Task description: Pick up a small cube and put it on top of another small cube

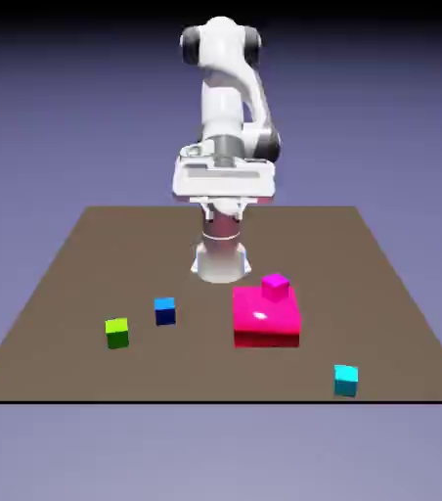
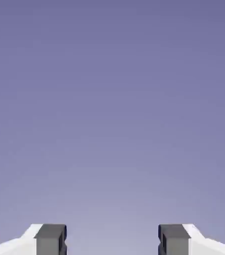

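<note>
Pincer (image 2: 112, 240) spread; green cube (image 1: 117, 334) seen on counter (image 1: 176, 372), magenta cube (image 1: 276, 287) seen by pink-red block (image 1: 266, 318).

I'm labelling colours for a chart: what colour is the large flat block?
The block is pink-red, seen best in the exterior view.

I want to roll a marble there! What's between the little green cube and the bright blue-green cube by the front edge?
In the exterior view, the pink-red block sits between them, just a bit farther back.
</note>
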